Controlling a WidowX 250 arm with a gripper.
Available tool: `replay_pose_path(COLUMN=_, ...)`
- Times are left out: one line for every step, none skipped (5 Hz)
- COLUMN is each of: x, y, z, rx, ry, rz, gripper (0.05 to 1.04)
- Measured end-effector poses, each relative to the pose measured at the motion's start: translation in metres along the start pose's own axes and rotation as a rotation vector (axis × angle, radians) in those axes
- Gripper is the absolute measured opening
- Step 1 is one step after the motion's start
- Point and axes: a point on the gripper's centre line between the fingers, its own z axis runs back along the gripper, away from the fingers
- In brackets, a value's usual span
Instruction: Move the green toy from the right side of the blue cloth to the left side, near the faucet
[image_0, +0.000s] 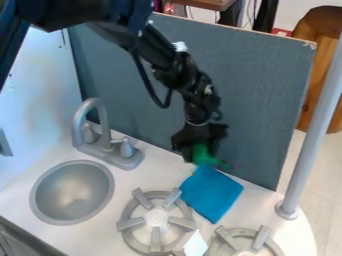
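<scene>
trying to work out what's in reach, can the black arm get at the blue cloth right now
Probably yes: the hand hangs by the top corner of the cloth, whose middle is uncovered. The green thing at the hand might get in the way, though.

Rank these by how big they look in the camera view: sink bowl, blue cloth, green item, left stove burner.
Sink bowl and left stove burner: too alike to rank.
Next, blue cloth.
Smallest, green item, going by its visible part.
</scene>
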Motion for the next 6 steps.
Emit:
replay_pose_path(x=0.024, y=0.028, z=-0.002, rx=0.033, ry=-0.022, rz=0.048, gripper=0.804)
replay_pose_path(x=0.038, y=0.047, z=-0.016, rx=0.075, ry=-0.023, rz=0.067, gripper=0.804)
replay_pose_path(x=0.048, y=0.055, z=-0.037, rx=0.110, ry=-0.017, rz=0.074, gripper=0.804)
replay_pose_path(x=0.050, y=0.060, z=-0.064, rx=0.136, ry=0.003, rz=0.068, gripper=0.804)
replay_pose_path(x=0.050, y=0.062, z=-0.077, rx=0.153, ry=0.009, rz=0.052, gripper=0.804)
replay_pose_path(x=0.055, y=0.061, z=-0.079, rx=0.155, ry=-0.002, rz=0.048, gripper=0.820)
